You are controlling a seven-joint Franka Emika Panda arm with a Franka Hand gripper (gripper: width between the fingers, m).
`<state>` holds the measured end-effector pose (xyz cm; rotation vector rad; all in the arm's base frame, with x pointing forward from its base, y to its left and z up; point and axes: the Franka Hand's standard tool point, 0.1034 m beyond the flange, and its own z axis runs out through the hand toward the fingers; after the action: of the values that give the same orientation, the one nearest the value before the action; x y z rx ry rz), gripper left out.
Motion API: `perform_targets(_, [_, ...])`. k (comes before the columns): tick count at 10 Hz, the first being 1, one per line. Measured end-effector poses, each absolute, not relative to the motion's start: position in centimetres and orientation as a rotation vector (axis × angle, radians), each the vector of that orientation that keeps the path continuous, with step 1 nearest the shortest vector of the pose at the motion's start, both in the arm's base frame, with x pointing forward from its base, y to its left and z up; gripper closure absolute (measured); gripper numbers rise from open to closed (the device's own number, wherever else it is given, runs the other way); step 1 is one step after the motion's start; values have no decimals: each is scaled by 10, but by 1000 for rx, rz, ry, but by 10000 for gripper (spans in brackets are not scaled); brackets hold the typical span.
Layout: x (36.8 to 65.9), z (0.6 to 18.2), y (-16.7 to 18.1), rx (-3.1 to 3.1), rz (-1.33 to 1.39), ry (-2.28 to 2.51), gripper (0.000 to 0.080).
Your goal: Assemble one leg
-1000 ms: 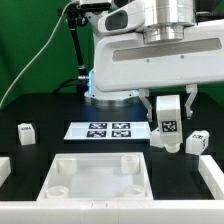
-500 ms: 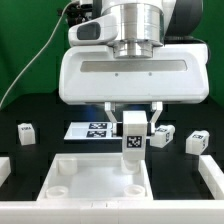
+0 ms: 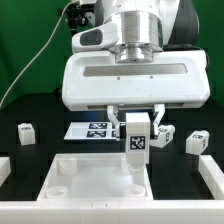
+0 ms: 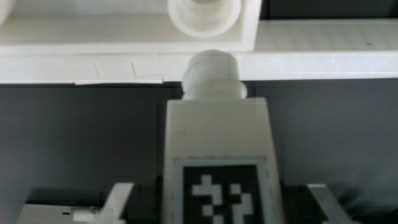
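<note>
My gripper [image 3: 135, 137] is shut on a white leg [image 3: 135, 141] with a black-and-white marker tag on its face, held upright over the near right corner of the large white tray-like piece [image 3: 100, 185]. In the wrist view the leg [image 4: 217, 150] fills the middle, its rounded peg end pointing at the tray's rim [image 4: 107, 62], near a round corner hole [image 4: 201, 14]. Fingers [image 4: 116, 200] flank the leg on both sides. Other legs lie on the table: one at the exterior view's left [image 3: 25, 132], two at its right [image 3: 160, 135] [image 3: 197, 141].
The marker board [image 3: 95, 130] lies behind the tray. White fence pieces stand at the exterior view's left edge [image 3: 4, 170] and right edge [image 3: 214, 172]. The arm's body fills the upper part of the exterior view.
The arm has moved from the exterior view's right toward the middle, carrying the leg to the tray's near right corner. In the last half second it hardly moved.
</note>
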<state>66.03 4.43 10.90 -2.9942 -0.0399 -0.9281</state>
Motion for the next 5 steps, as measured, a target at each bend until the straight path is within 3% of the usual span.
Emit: perform_targets(5, [653, 84, 43, -3001, -906, -19, 519])
